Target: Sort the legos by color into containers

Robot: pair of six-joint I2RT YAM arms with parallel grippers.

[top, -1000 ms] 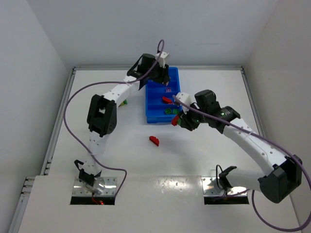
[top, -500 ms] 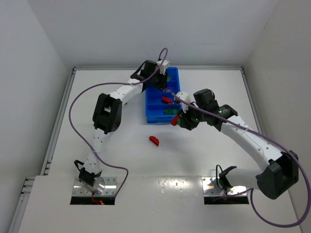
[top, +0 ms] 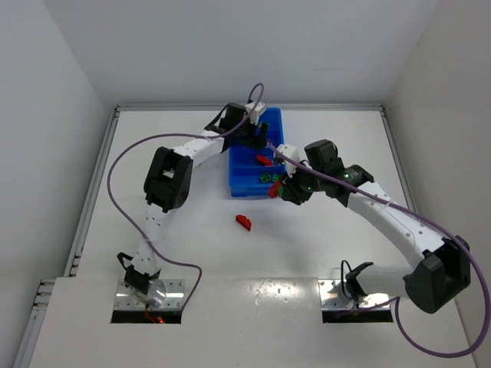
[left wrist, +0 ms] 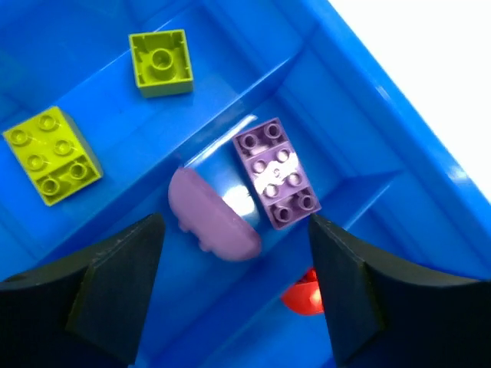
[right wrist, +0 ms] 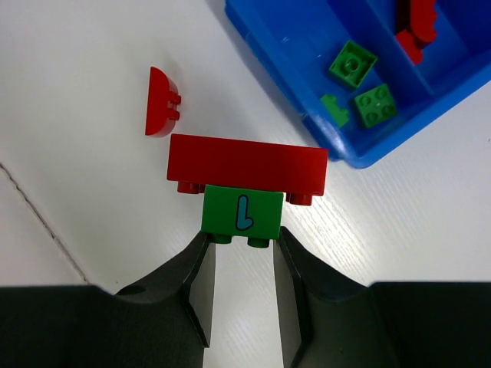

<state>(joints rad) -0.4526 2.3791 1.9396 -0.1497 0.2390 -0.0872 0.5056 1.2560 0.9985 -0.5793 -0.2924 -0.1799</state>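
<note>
Top view. The left gripper (top: 257, 138) is seen low over the far half of the blue tray (top: 239, 186). The right gripper (top: 281, 189) is held just beside the tray's near right corner. A red half-round piece (top: 243, 222) lies loose on the table (top: 192, 245), apart from the tray.

Left wrist view. The jaws are spread wide and nothing is held between them. Below them, a purple rounded piece (left wrist: 213, 222) and a purple brick (left wrist: 276, 172) lie in one compartment. Two yellow-green bricks (left wrist: 52, 155) are seen in the next one.

Right wrist view. The jaws are closed on a green brick (right wrist: 242, 215), and a red plate (right wrist: 247, 165) is stuck to it. Loose green bricks (right wrist: 353, 63) are seen in the tray's corner compartment.

Risks, as judged:
- The held pair is two-coloured, so if it is dropped whole, one colour is misfiled.
- Only the green brick is gripped, so the red plate may be knocked off by a bump on the tray wall.
- The left fingers, spread and low, may be caught on a divider during lifting, and the tray may be shifted.
</note>
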